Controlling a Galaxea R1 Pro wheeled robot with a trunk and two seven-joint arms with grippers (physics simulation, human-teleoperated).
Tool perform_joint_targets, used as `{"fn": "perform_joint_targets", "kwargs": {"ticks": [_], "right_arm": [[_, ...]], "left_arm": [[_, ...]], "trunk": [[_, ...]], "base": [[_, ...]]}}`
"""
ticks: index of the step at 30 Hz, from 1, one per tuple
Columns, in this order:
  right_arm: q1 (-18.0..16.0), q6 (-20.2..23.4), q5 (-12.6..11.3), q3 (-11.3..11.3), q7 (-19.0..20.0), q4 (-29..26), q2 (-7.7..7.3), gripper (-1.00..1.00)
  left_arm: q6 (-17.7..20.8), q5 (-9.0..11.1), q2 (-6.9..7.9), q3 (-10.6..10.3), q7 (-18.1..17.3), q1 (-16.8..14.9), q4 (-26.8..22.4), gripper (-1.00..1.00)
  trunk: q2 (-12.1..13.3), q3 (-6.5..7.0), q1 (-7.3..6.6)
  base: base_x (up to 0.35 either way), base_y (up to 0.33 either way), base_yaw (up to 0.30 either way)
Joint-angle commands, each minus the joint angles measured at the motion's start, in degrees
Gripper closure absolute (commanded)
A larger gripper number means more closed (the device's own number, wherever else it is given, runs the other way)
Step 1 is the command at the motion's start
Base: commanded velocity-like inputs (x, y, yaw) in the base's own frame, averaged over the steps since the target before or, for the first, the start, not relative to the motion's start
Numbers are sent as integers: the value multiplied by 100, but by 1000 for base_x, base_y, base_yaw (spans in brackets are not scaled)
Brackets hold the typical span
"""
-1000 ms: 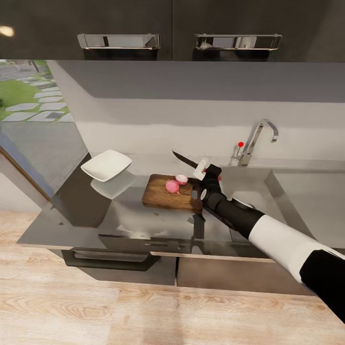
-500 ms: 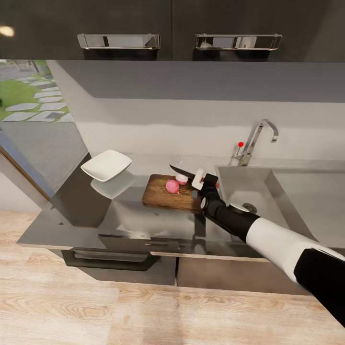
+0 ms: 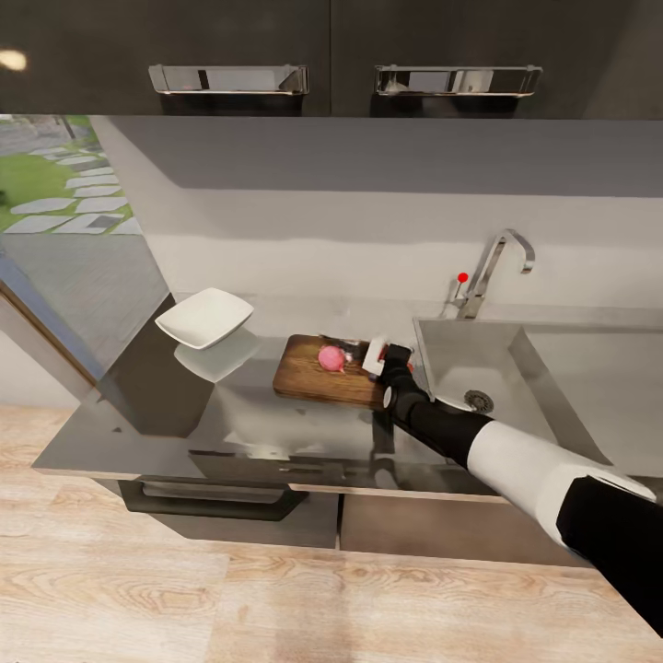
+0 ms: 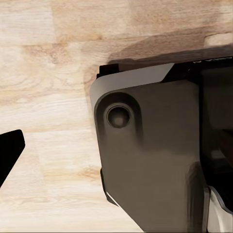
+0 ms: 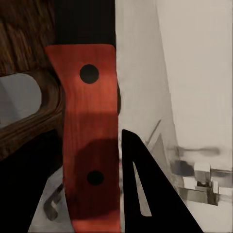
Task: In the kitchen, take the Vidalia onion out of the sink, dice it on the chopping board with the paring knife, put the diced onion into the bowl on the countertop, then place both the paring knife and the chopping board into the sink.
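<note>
gripping the paring knife (image 5: 87,141), the right gripper (image 3: 385,354) had dropped from above onto the vidalia onion (image 3: 331,357) on the chopping board (image 3: 308,379); dicing was under way

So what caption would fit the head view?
Right hand lowers the paring knife onto the onion on the chopping board.

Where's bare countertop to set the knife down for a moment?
Bare countertop runs in front of the chopping board toward the near edge, and between board and bowl. It is crowded at the board's sink end, where the right tool holds the knife.
</note>
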Motion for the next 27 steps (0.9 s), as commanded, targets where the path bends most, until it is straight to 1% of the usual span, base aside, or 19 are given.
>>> {"fn": "perform_joint_targets", "kwargs": {"ticks": [1, 4, 5, 8, 11, 13, 14, 15, 19, 21, 24, 25, 27], "right_arm": [[3, 53, 49, 36, 125, -5, -3, 100], [29, 53, 49, 36, 320, 0, -2, 100], [41, -26, 49, 36, 399, -5, -1, 100], [42, -255, 52, 28, 393, -7, -7, 100], [42, -313, 66, 1, 380, -19, -10, 100], [42, -326, 70, -70, 366, -35, -9, 100], [42, -329, 66, -152, 361, -48, -10, 100], [42, -332, 63, -286, 356, -60, -8, 100], [42, -342, 58, -973, 354, -87, -3, 100], [42, -342, 58, -1082, 350, -90, -3, 100], [42, -345, 60, -1175, 342, -92, -6, 100], [42, -347, 59, -1245, 341, -92, -8, 100], [42, -350, 58, -1518, 344, -93, -13, 100]], "left_arm": [[-41, 41, -5, -48, -2, -10, 28, -100], [-41, 41, -4, -48, -2, -10, 28, -100], [-41, 42, -2, -48, -2, -10, 28, -100], [-41, 42, -1, -48, -2, -10, 28, -100], [-41, 42, 0, -48, -2, -10, 28, -100], [-41, 42, -2, -48, -2, -10, 28, -100], [-41, 42, -1, -48, -2, -10, 28, -100], [-41, 42, -2, -48, -2, -10, 28, -100], [-41, 42, -2, -48, -2, -10, 28, -100], [-41, 40, 0, -48, -2, -10, 28, -100], [-41, 41, 0, -48, -2, -10, 28, -100], [-41, 41, -1, -48, -2, -10, 28, -100], [-41, 41, -3, -48, -2, -10, 28, -100]], "trunk": [[-10, -9, 2], [-10, -9, 2], [-10, -9, 2], [-10, -9, 2], [-10, -9, 2], [-10, -9, 2], [-10, -9, 2], [-10, -9, 2], [-10, -9, 2], [-10, -9, 2], [-10, -9, 2], [-10, -9, 2], [-10, -9, 2]], "base": [[0, 0, 0], [0, 0, 0], [0, 0, 0], [0, 0, 0], [0, 0, 0], [0, 0, 0], [0, 0, 0], [0, 0, 0], [0, 0, 0], [0, 0, 0], [0, 0, 0], [0, 0, 0], [0, 0, 0]]}}
